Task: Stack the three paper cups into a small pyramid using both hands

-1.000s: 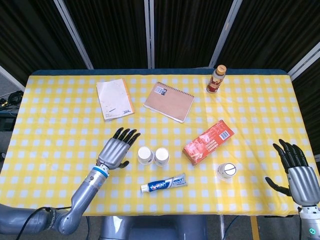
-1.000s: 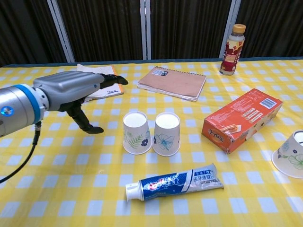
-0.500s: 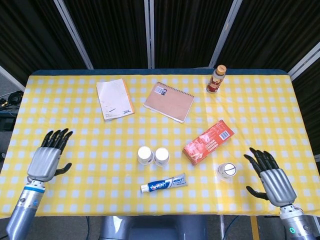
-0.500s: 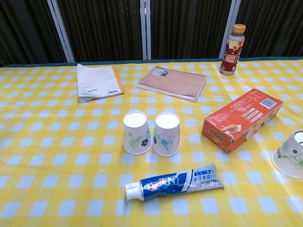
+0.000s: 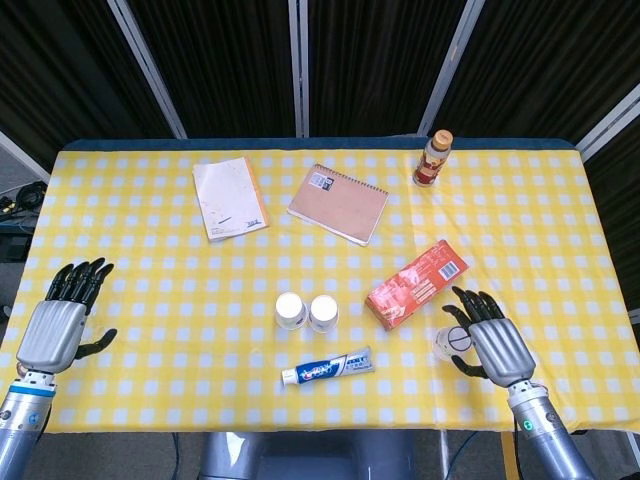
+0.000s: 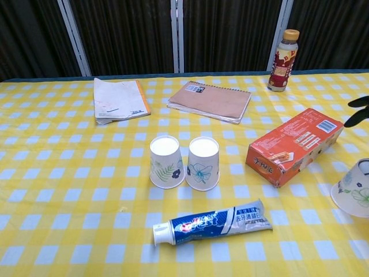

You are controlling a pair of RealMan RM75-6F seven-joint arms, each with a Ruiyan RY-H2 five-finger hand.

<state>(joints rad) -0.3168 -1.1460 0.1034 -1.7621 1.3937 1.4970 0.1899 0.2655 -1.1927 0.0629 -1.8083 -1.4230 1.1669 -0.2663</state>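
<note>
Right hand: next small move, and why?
Probably lower the right hand to the lone paper cup. Its fingers are spread, holding nothing, right beside that upside-down cup, which sits apart from the two paired cups, where it belongs on top.

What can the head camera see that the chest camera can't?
Only the head view shows the left hand and the whole right hand, reaching over the third cup. Only the chest view shows the flower prints on the two cups side by side. Both show the toothpaste, orange box, bottle and notebooks.
</note>
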